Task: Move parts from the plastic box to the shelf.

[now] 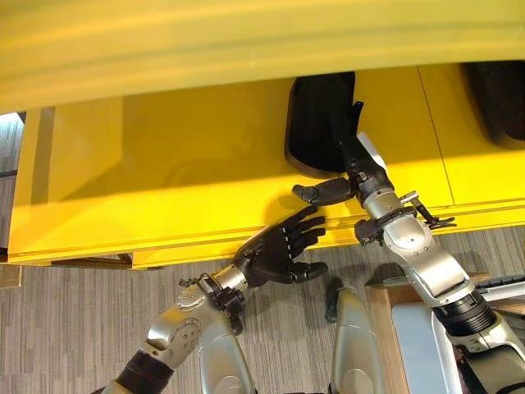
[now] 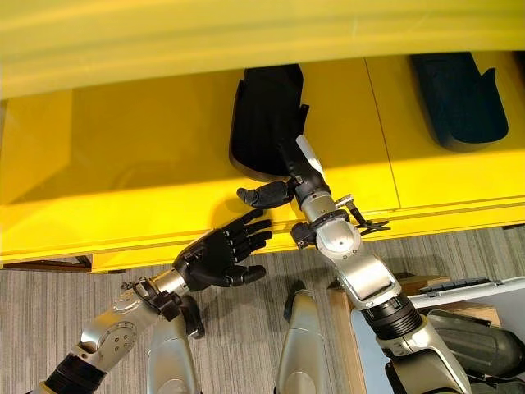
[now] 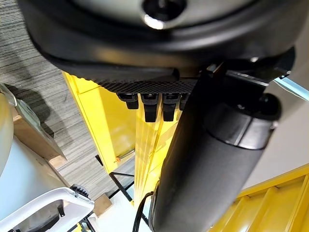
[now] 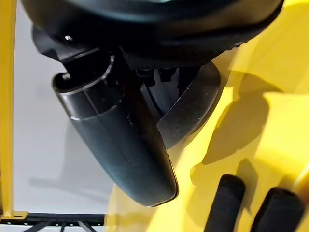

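Parts point(image 2: 267, 123): two on shelf point(image 2: 123, 156).

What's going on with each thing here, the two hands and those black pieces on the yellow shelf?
Right hand: on the near black part, fingers hidden, thumb out.
Left hand: open, empty, at the shelf's front edge.
Near black part: lying on the yellow shelf.
Far black part: lying untouched on the shelf.

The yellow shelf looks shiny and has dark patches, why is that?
In the left eye view the yellow shelf has a soft shadow band and a blurred front edge. In the right wrist view the right robot hand and the black part throw dark shadows on it.
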Tool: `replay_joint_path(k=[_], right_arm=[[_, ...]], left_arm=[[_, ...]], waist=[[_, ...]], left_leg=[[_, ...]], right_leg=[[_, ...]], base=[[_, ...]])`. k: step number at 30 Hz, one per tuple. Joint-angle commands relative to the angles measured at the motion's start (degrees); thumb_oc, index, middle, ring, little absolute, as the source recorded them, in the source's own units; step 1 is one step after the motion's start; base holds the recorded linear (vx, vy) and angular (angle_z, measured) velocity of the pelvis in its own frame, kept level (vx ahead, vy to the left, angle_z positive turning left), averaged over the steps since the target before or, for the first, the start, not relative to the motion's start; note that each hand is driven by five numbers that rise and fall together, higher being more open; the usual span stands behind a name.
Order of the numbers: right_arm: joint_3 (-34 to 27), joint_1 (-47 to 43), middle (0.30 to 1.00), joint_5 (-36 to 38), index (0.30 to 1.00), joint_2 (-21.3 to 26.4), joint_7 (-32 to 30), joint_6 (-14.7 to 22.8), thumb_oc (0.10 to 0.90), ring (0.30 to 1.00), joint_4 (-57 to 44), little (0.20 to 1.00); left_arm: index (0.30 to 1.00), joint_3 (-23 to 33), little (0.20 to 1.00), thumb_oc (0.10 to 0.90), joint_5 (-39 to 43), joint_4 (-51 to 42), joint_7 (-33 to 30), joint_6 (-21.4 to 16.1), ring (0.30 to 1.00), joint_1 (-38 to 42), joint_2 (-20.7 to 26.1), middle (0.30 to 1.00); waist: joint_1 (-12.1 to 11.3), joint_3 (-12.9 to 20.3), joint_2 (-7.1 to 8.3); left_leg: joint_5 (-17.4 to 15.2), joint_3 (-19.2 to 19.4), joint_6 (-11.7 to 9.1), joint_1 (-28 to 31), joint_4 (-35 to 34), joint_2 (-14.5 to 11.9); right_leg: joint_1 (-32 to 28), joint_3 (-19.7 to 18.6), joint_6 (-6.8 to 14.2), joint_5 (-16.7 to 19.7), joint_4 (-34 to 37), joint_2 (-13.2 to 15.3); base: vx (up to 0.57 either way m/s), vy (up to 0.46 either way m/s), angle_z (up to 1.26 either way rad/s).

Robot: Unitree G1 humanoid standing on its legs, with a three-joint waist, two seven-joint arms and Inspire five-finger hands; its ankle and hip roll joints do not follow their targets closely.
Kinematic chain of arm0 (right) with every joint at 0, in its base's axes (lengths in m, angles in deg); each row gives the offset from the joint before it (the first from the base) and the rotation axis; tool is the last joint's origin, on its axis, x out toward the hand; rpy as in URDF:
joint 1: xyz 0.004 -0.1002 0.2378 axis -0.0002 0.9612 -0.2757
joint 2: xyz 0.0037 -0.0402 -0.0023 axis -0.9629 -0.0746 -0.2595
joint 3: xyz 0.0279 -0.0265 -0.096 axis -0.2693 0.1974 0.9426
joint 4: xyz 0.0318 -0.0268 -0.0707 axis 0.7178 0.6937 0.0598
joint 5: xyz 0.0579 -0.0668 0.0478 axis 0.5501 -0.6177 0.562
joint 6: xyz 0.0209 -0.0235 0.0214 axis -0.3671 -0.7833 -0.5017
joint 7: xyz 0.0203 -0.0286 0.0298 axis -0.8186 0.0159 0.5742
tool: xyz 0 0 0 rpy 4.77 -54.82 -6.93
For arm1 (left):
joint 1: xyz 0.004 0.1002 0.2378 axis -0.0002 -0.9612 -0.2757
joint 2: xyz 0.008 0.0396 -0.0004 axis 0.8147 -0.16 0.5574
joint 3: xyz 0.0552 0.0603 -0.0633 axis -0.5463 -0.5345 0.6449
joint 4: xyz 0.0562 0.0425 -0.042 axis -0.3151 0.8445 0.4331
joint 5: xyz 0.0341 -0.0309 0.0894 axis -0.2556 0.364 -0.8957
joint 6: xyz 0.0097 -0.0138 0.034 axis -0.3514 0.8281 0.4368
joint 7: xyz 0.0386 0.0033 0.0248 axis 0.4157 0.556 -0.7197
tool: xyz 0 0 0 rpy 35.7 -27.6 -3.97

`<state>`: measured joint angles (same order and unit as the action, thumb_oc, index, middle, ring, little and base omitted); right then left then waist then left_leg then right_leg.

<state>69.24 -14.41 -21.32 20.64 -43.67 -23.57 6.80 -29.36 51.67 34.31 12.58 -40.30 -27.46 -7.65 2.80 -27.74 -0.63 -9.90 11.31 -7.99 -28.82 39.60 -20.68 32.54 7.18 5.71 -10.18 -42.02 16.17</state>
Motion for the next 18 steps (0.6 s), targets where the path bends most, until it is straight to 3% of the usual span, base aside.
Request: replay_joint_path(k=[1,6,18], right_arm=[[-0.8,4.1,1.000,-0.9,1.000,-0.1,-3.5,-4.7,0.900,1.000,5.5,1.000],[-5.3,4.5,1.000,1.6,1.000,0.6,-6.6,-2.6,0.900,1.000,8.1,1.000],[-8.8,3.7,1.000,0.4,1.000,0.2,-5.0,-2.4,0.900,1.000,9.6,1.000]], left_arm=[[1.000,0.8,1.000,0.900,4.1,-5.2,0.3,-4.7,1.000,2.6,-0.5,1.000],[1.000,1.8,1.000,0.900,4.2,-5.7,0.8,-3.8,1.000,2.1,-0.3,1.000],[1.000,3.3,1.000,0.900,4.5,-6.3,1.3,-2.2,1.000,2.1,-0.2,1.000]], waist=[[-0.9,0.7,0.39],[-0.9,0.7,0.53],[-0.8,0.7,0.44]], left_leg=[[-1.3,2.7,3.0,2.4,-4.8,2.3],[-1.3,2.8,3.1,2.8,-5.0,2.3],[-1.3,3.0,3.1,2.9,-4.9,2.2]], right_leg=[[-3.2,2.5,-0.5,-9.1,-7.7,-0.1],[-3.4,2.5,-0.4,-9.0,-7.4,-0.1],[-3.4,2.3,-0.5,-9.1,-7.7,0.0]], base=[[0.00,0.000,0.00],[0.00,0.000,0.00],[0.00,0.000,0.00]])
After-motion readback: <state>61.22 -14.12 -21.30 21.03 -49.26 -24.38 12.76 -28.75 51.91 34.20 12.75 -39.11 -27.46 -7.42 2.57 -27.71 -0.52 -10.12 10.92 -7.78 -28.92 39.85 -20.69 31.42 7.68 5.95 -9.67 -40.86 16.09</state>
